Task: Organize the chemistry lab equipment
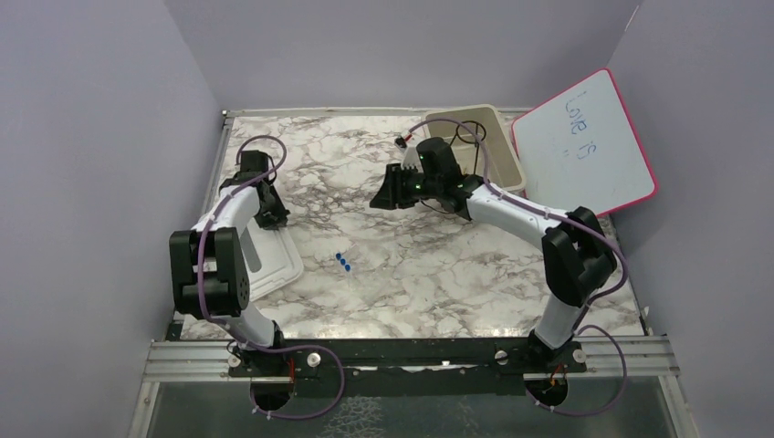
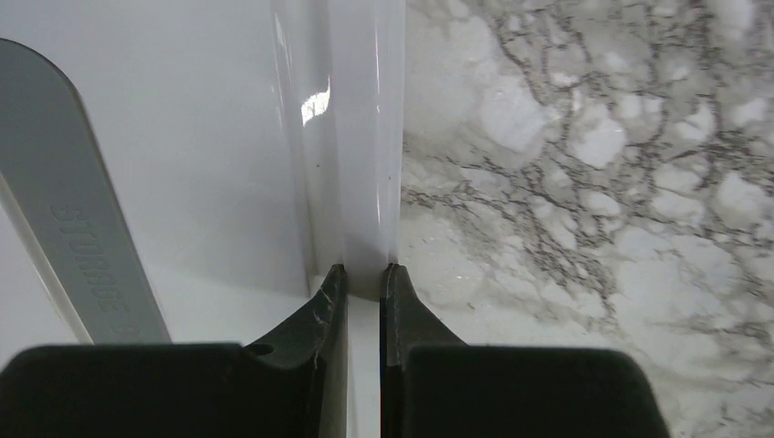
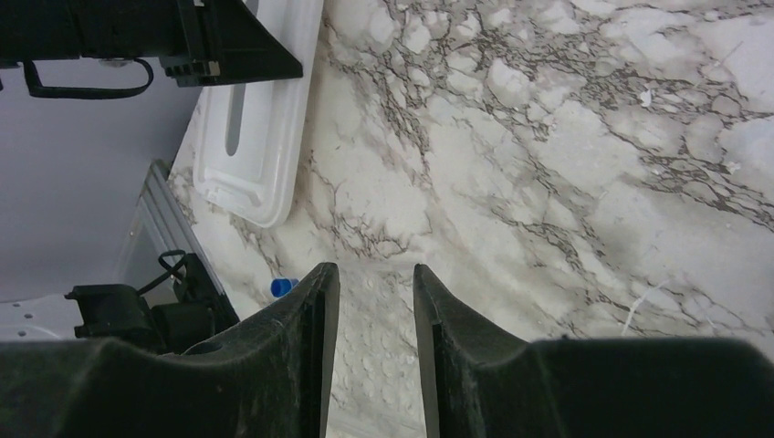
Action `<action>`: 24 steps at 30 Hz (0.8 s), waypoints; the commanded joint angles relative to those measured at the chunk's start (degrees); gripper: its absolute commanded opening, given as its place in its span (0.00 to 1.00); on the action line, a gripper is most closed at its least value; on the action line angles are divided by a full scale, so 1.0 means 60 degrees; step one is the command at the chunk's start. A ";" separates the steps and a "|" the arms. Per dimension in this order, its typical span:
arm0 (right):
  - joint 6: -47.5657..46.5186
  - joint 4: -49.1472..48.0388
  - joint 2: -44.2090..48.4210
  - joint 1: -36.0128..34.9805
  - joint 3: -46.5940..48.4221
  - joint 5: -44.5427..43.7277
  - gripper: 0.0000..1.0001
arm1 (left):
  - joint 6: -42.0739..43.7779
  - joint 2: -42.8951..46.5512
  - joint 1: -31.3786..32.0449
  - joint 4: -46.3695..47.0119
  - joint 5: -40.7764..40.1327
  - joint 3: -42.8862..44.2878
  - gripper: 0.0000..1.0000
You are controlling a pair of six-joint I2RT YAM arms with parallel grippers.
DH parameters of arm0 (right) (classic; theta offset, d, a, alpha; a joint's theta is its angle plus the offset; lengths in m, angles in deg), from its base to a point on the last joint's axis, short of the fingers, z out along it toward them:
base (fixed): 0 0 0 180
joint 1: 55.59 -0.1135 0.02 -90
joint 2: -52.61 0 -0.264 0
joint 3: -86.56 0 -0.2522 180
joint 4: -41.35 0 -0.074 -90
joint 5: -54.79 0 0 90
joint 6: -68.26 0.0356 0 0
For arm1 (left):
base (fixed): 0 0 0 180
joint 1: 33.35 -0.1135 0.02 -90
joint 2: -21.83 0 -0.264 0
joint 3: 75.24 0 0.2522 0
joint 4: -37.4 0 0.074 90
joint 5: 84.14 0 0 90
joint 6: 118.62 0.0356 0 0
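At left, left gripper [image 2: 364, 270] pinches rim of white lid [image 2: 183, 137].

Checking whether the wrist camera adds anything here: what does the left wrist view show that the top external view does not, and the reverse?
Only the left wrist view shows the left tool pinched shut on the raised rim of the white lid, and embossed lettering on the lid's grey strip. Only the top view shows the beige tub, the pink-framed whiteboard, the blue-capped tubes and the right tool. Both show the lid and the marble table.
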 commanded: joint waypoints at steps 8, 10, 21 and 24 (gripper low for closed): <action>0.0628 -0.2032 -0.1130 -0.0744 0.0700 0.0515 0.53 | -0.0840 0.1157 -0.0020 0.0378 0.2014 0.1060 0.06; 0.0788 -0.2371 -0.1450 -0.0864 0.0868 0.0758 0.60 | -0.1013 0.1182 -0.0013 0.0528 0.2276 0.1096 0.06; 0.1497 -0.2702 -0.3841 -0.1818 0.3010 0.0983 0.72 | -0.1620 0.1165 -0.0017 0.0944 0.3289 0.1138 0.06; 0.1798 -0.2870 -0.4287 -0.2030 0.3353 0.1295 0.72 | -0.1711 0.1205 -0.0020 0.0982 0.3407 0.1131 0.06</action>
